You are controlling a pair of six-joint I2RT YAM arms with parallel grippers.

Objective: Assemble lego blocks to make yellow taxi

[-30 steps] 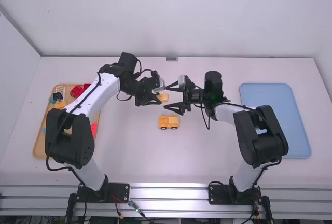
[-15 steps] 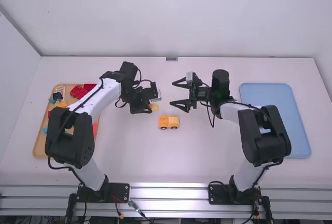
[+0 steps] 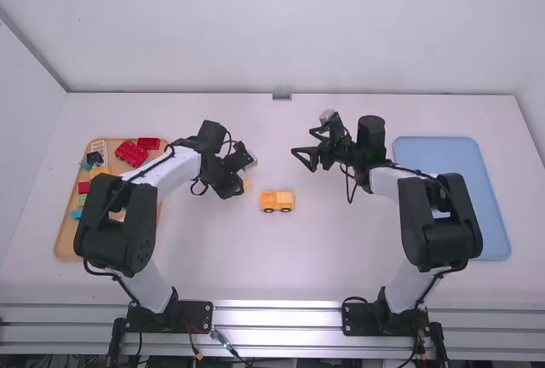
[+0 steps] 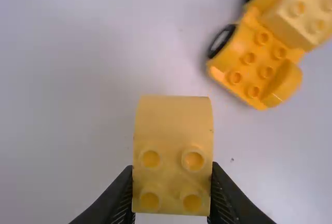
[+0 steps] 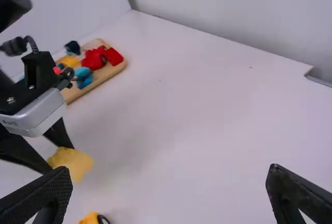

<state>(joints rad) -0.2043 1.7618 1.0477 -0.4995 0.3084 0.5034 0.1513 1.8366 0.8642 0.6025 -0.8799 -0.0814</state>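
Slightly apart, block [image 4: 173, 156] and taxi [image 4: 248, 58].

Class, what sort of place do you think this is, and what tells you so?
Probably a robotics lab workstation: two robot arms are mounted at a white table, with a wooden tray of toy bricks and a yellow toy-brick vehicle on it.

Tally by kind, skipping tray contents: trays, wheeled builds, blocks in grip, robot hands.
Trays: 2 (wooden tray, blue tray)
Wheeled yellow lego build: 1
Yellow lego block in grip: 1
Hands: 2 (left hand, right hand)
Total: 6
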